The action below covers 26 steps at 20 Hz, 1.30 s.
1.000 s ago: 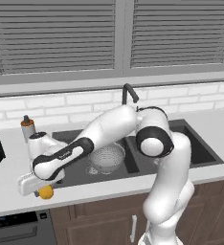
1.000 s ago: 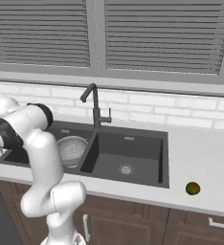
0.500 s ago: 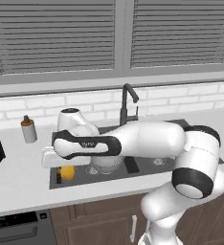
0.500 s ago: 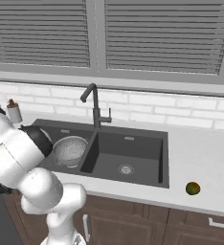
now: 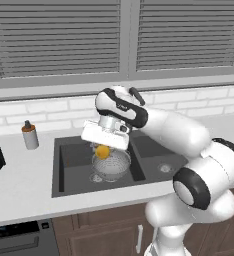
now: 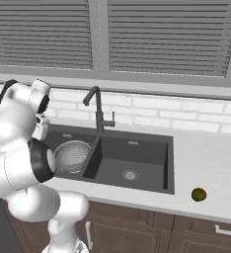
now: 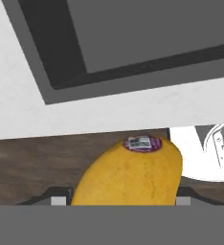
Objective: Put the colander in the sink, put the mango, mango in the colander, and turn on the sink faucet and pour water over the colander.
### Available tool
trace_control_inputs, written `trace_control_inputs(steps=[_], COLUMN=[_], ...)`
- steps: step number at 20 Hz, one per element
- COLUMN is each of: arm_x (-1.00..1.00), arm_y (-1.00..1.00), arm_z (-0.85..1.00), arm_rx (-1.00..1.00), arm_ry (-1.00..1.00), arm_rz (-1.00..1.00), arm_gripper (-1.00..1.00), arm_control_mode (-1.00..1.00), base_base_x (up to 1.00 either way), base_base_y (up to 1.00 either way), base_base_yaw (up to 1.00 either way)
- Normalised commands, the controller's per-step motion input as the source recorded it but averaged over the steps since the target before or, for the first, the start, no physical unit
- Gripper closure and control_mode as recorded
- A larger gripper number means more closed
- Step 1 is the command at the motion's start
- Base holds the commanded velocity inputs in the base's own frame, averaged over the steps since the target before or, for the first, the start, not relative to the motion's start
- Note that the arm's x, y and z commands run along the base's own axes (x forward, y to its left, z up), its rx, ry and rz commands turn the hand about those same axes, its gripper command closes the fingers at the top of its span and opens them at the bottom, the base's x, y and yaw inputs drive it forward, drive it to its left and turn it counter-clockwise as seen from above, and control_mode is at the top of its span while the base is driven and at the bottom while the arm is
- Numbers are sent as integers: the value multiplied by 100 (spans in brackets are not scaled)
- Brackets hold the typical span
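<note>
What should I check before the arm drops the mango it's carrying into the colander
1. Yellow mango held in the gripper: ok, it sits between the fingers in the hand view.
2. Colander seated in the left basin of the sink: ok.
3. Mango above the colander: ok, in the left base view it hangs over the bowl, near its left rim.
4. Colander free to receive it: ok, nothing shows inside it.
5. Faucet running: not ok, no stream shows, but that comes later.
6. Green mango reachable: cannot tell; it lies on the counter right of the sink.
</note>
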Motion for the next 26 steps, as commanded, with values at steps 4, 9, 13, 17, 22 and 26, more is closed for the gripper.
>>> trace_control_inputs(steps=[4, 9, 13, 17, 22, 26], arm_x=[88, 28, 45, 45, 27, 20], arm_y=[-38, 19, 16, -2, -24, -21], arm_z=[14, -40, -57, -51, -34, -41], arm_rx=[0, -16, -28, -20, -6, -3], arm_ry=[27, -3, -9, -6, -1, -4], arm_rz=[-18, -18, -10, -2, 0, 0], arm_gripper=[100, 100, 100, 100, 100, 100], arm_control_mode=[-100, -100, -100, -100, -100, -100], base_base_x=[0, 0, 0, 0, 0, 0], base_base_y=[0, 0, 0, 0, 0, 0], base_base_yaw=[0, 0, 0, 0, 0, 0])
